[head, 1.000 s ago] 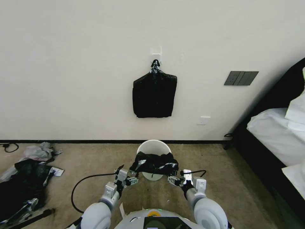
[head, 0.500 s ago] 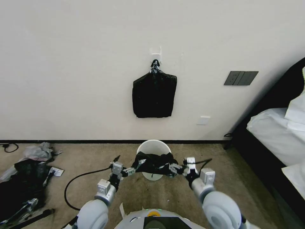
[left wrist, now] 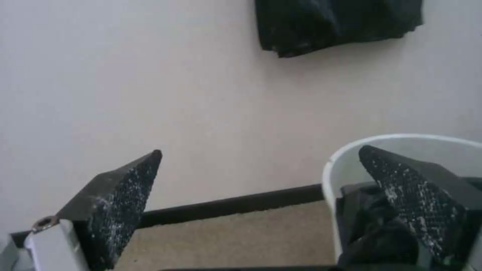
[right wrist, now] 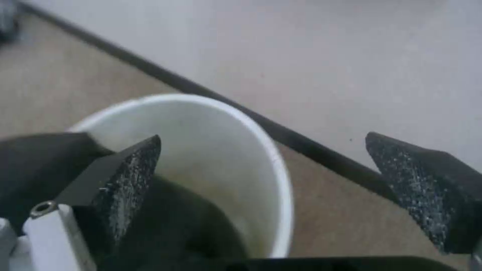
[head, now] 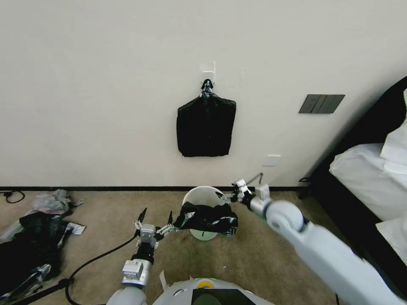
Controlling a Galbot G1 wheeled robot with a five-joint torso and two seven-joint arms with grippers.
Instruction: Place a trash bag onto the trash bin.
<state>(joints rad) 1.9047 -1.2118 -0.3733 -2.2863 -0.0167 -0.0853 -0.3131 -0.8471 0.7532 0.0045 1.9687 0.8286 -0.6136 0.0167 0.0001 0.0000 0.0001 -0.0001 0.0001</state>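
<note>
A flat sheaf of black bags [head: 206,126] hangs from a black clip [head: 207,86] on the cream wall [head: 101,93]. A grey switch plate [head: 321,103] and a white outlet [head: 271,160] lie farther right. On the carpet [head: 254,254], a black plastic heap [head: 29,241] with pale scraps. A bed [head: 373,182] with white linen stands at right.

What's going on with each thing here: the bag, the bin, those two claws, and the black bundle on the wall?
trash bag: draped over the bin's near rim, held by neither gripper.
trash bin: upright on the carpet, far rim uncovered.
left gripper: open, left of the bag.
right gripper: open, raised beside the bin's right rim.
sheaf of bags: hanging clipped on the wall.
</note>
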